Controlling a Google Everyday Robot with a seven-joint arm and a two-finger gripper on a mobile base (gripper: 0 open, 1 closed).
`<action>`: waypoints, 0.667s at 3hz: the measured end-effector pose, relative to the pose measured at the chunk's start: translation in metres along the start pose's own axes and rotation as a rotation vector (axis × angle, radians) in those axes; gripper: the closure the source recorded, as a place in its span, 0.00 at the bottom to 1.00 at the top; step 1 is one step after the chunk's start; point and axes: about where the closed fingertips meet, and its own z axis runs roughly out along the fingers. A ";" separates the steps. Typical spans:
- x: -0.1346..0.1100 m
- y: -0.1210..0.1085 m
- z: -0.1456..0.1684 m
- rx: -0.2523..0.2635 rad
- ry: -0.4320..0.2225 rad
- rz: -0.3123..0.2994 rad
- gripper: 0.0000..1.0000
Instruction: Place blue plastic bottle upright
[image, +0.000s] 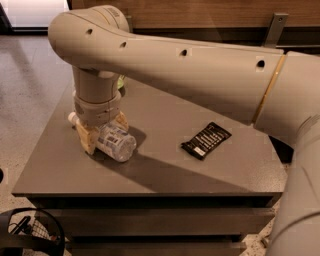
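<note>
The blue plastic bottle (117, 145) lies on its side on the grey table (165, 175), white cap pointing left. The claw (105, 135) is down over the bottle's middle. A flat black wrapper (206, 140) lies well to the bottle's right.
</note>
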 end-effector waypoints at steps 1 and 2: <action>0.000 0.000 -0.002 0.000 0.000 0.000 0.72; 0.000 0.001 -0.004 0.000 0.000 0.000 0.95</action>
